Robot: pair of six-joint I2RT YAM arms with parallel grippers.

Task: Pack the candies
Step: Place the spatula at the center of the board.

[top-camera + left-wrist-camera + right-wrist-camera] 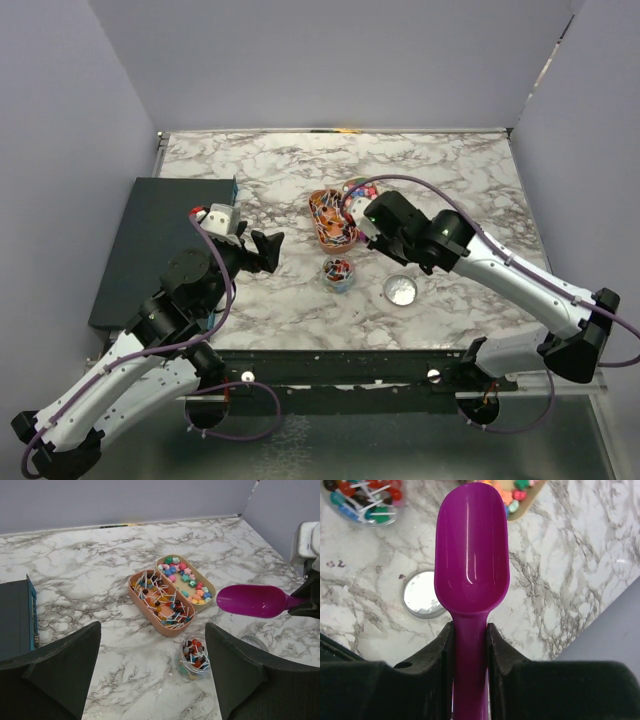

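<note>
Right gripper [470, 635] clamped shut on the handle of the purple scoop [472, 555], jaws pressed against either side of the stem, the bowl empty and held clear of the marble table [560, 580]; the candies [186, 577], small sweets in mixed bright colours, lay loose in the tan tray [213, 591] just past the scoop's tip and a little to its right, as the wrist camera saw it, and apart from it; alongside that tray, on the side away from the scoop, the orange tray [141, 606] held stick lollipops [162, 602]; an open jar [194, 657] with a few lollipops inside stood ahead of the bowl and to its left, and a round lid [422, 596] lay on the table beside the bowl's left edge; the left gripper [150, 675] hung short of the jar, jaws wide apart and holding nothing; the sweets looked light, hard and ready to roll or scatter, too small to pinch one by one, and were probably best taken from beneath, the scoop's lip slid low along the tray floor and then lifted level.
</note>
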